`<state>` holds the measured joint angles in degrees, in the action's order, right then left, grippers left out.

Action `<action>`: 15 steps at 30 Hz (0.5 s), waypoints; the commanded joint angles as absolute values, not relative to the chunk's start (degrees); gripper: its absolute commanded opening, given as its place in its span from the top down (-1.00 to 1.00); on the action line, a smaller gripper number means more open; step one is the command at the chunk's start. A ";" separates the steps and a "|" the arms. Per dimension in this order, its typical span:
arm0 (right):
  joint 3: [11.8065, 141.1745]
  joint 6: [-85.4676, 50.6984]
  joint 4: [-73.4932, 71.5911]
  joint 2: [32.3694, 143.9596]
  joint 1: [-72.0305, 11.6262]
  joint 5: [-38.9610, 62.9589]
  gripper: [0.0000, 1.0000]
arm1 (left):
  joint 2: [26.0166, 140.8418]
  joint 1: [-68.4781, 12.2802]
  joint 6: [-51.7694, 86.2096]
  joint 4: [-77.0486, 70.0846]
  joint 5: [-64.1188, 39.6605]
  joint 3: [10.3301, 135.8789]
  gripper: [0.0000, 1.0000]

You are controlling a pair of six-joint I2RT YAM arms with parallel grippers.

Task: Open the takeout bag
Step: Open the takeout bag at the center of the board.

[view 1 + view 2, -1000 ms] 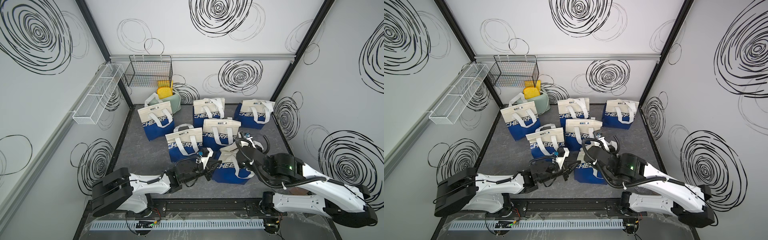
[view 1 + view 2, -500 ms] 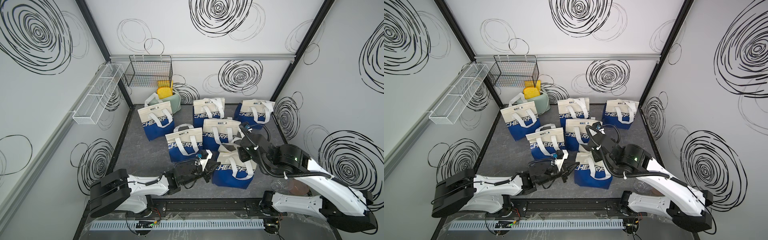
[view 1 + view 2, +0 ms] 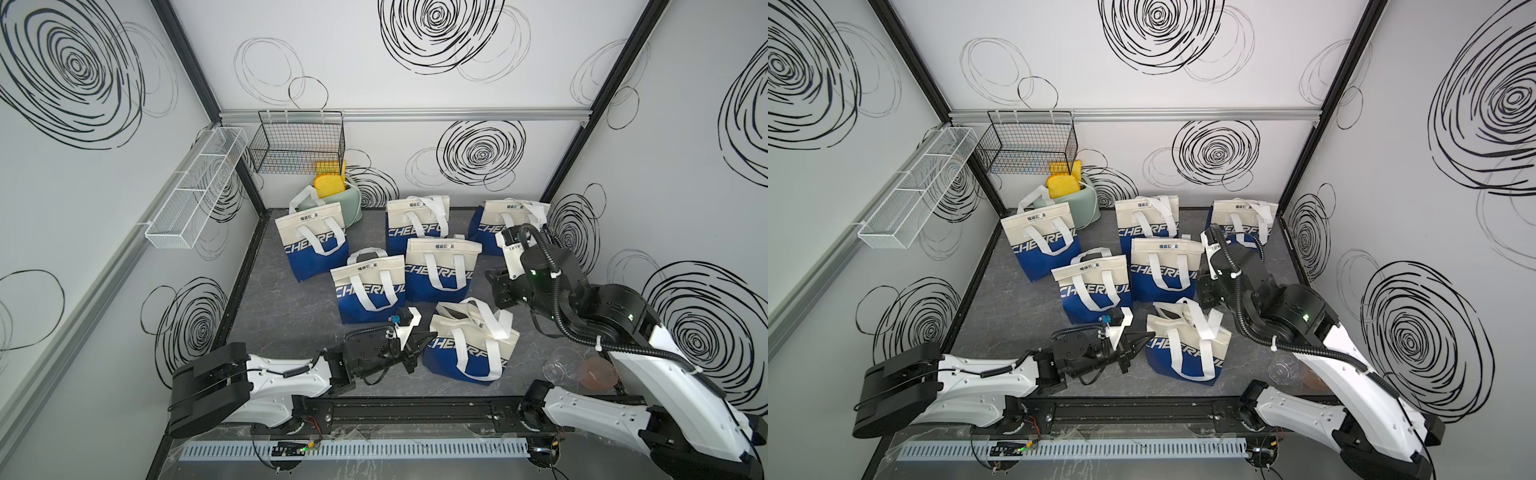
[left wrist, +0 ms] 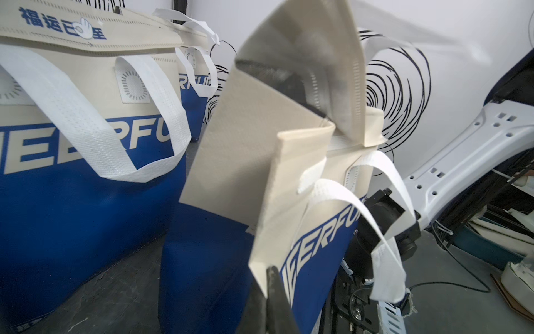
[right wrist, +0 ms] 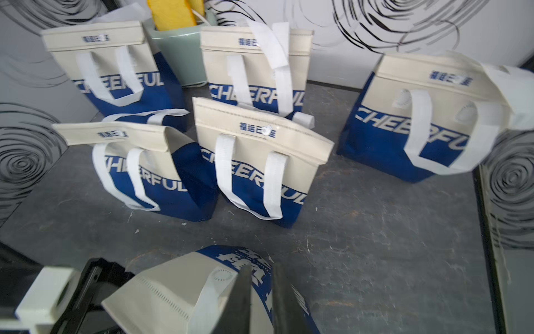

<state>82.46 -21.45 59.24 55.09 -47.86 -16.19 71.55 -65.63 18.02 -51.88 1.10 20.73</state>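
The takeout bag (image 3: 465,357) (image 3: 1183,353), cream above and blue below with white handles, stands at the front of the floor. Its top flap is raised and the mouth gapes. My left gripper (image 3: 419,340) (image 3: 1133,340) is shut on the bag's left side edge. In the left wrist view the jaws (image 4: 273,277) pinch a cream corner of the bag (image 4: 231,144). My right gripper (image 3: 496,286) (image 3: 1204,291) hovers behind and to the right of the bag, clear of it. Its fingers (image 5: 241,289) stand slightly apart with nothing between them, above the bag (image 5: 161,292).
Several closed bags of the same kind (image 3: 368,286) (image 3: 440,266) (image 3: 316,245) stand behind. A green toaster with yellow bread (image 3: 332,195) sits at the back left under a black wire basket (image 3: 299,145). A clear glass (image 3: 561,368) lies by the right arm's base.
My right gripper has pulled the bag's flap up, let it go and drawn back to the right, its jaws parting. The bag's mouth now gapes. The left gripper has kept its hold.
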 commanded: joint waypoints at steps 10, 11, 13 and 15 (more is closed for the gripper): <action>82.00 -21.83 56.45 47.81 -47.99 4.15 0.32 | 78.80 -65.26 20.79 -39.51 8.29 30.69 1.00; 81.80 -21.63 56.56 48.28 -48.07 4.79 0.32 | 79.37 -65.07 21.12 -40.00 8.67 31.14 1.00; 81.00 -21.32 57.28 49.10 -48.32 4.60 0.31 | 80.04 -64.78 21.41 -40.81 9.12 31.85 1.00; 79.07 -21.54 57.74 49.65 -49.04 2.29 0.25 | 80.47 -64.28 21.32 -40.56 9.65 32.69 1.00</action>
